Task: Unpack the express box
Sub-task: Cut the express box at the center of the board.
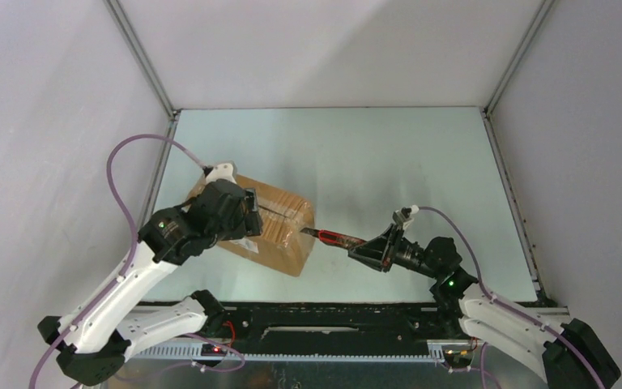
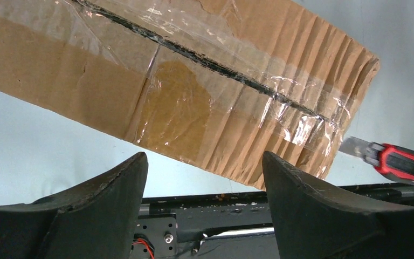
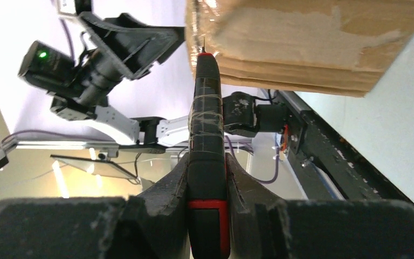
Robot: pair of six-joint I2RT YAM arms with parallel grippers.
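- Two pincers: the left pincer (image 2: 205, 162) is spread wide over the taped top of the single box (image 1: 279, 231), with its fingers apart from the box.
- The right pincer (image 3: 207, 168) pinches one red-and-black knife (image 3: 207, 108), whose blade tip is at the box's right end.
- The box lies on the left of the table (image 1: 389, 154). The left arm hides its far end.
- There is one white label (image 1: 245, 243), and its print is unreadable.

The gap between the fingers (image 2: 113, 189) of the left gripper (image 2: 204, 162) is free; the express box (image 2: 194, 81) blocks just beyond their tips. Ahead of the right gripper (image 3: 207, 172), the clamped box cutter (image 3: 205, 108) fills the way up to the box.
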